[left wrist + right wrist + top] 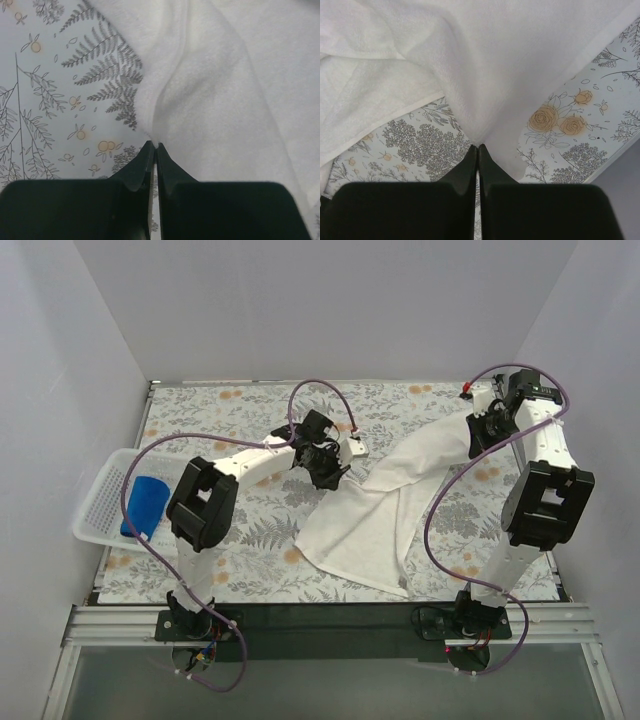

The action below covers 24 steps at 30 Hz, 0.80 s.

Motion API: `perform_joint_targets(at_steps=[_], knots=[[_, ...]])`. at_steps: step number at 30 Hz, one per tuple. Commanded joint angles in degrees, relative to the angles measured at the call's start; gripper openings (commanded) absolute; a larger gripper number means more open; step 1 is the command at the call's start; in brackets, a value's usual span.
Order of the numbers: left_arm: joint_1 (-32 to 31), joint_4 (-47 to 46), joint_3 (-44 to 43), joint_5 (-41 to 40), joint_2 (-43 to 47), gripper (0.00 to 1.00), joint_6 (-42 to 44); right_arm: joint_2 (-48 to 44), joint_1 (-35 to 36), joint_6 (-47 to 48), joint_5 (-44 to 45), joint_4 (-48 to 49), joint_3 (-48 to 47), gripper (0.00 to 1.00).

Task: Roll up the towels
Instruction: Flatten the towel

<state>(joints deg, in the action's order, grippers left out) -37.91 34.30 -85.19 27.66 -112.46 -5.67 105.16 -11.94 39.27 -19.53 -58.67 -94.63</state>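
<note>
The blue towel [146, 505] is sitting rolled in the basket [100, 502]; the white towel [370, 520], not yet rolled, is being held crumpled on the bench [200, 405], pinched by the left gripper [155, 145] and right gripper [478, 147].

The left claw [156, 146] has its jaws pressed together, nipping the white towel [225, 90] at their tips. The towel spreads ahead and rightward; the fern-patterned tablecloth [50, 100] lies to the left.

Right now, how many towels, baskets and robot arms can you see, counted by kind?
Towels: 2, the blue towel and the white towel
Baskets: 1, the white basket
Arms: 2, the left arm and the right arm
Total: 5
</note>
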Motion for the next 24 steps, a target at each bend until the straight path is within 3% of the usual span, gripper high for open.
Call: perform_joint_targets(at_steps=[1, 5, 6, 7, 10, 16, 17, 18, 20, 24], knots=[[3.5, -1.2, -2.8, -3.3, -6.1, 0.0, 4.2, 0.0, -0.2, 0.5, -0.7, -1.8, -1.7, 0.01], [5.0, -1.5, -6.8, -4.4, -10.4, 0.06, 5.4, 1.4, -0.2, 0.4, -0.3, -2.7, -3.5, 0.01], [5.3, -0.1, -8.3, -5.1, -10.8, 0.12, 5.4, 1.5, -0.2, 0.4, -0.2, -3.0, -3.6, 0.01], [5.7, 1.0, -8.9, -4.6, -10.8, 0.31, 5.4, 1.6, -0.2, 0.4, -0.2, -3.1, -3.8, 0.01], [7.9, 5.1, -8.2, -0.5, -7.1, 0.52, 6.7, 1.4, -0.2, 0.5, 0.0, -3.5, -3.8, 0.01], [10.0, 9.4, 4.4, -1.2, 6.5, 0.56, 3.9, 1.0, -0.2, 0.7, 0.0, -3.6, -3.6, 0.01], [10.0, 9.9, 5.9, -1.3, 7.9, 0.66, 3.6, 1.1, -0.2, 0.7, -0.1, -3.6, -3.8, 0.01], [10.0, 10.6, 7.7, -1.5, 8.9, 0.66, 2.8, 1.4, -0.2, 0.6, -0.2, -3.6, -4.0, 0.01], [9.8, 11.7, 11.9, -1.6, 10.9, 0.66, 0.6, 1.8, -0.2, 0.3, -0.2, -3.7, -4.8, 0.01], [9.0, 9.9, 17.7, -1.6, 13.0, 0.54, -2.0, 2.7, -0.2, -0.1, 0.0, -3.9, -5.8, 0.01]])
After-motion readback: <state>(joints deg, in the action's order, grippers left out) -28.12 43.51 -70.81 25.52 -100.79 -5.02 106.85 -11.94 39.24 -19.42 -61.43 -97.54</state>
